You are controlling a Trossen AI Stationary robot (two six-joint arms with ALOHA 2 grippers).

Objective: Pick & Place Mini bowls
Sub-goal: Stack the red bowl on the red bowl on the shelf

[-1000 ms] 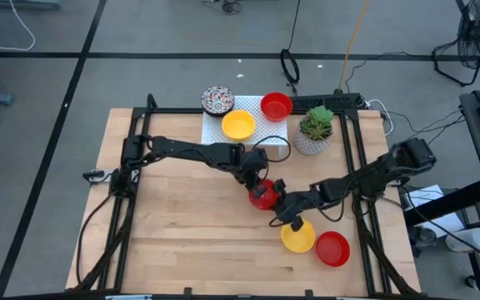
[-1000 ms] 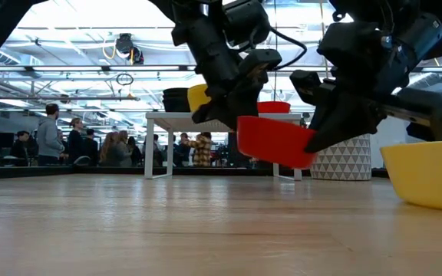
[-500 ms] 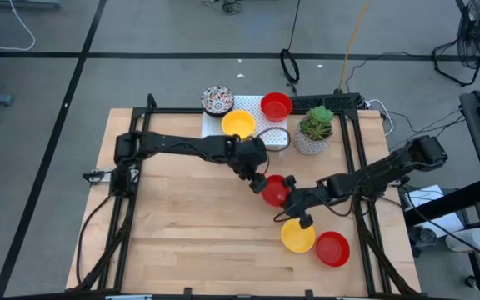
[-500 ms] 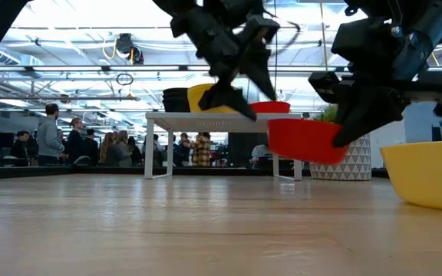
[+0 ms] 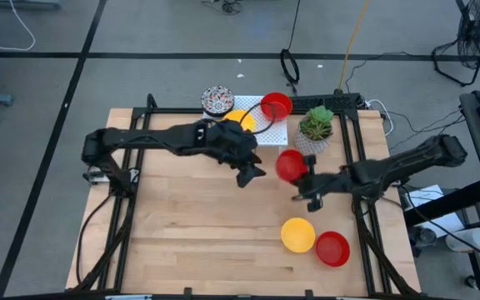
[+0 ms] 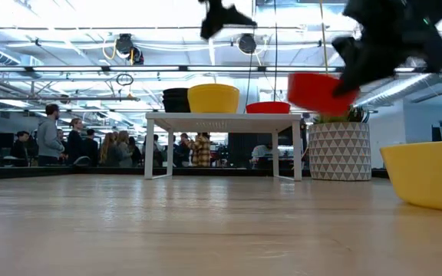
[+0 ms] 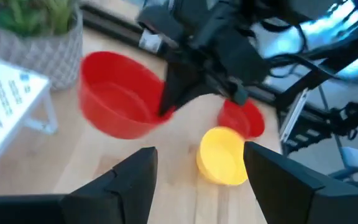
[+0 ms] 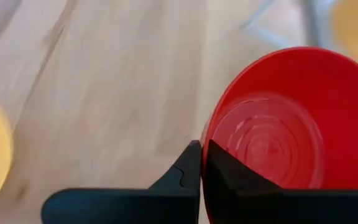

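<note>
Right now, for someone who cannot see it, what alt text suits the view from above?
The right gripper holds a glossy red mini bowl above a wooden table, jaws shut on its rim. The left gripper is open nearby; a yellow bowl and another red bowl sit near the front.

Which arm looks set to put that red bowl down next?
The right arm: its end effector is shut on the red bowl's rim, lifted above the table. The left end effector is open and empty.

Three red bowls (image 5: 291, 164), two yellow bowls (image 5: 297, 235), seemingly one patterned bowl (image 5: 217, 99).
</note>
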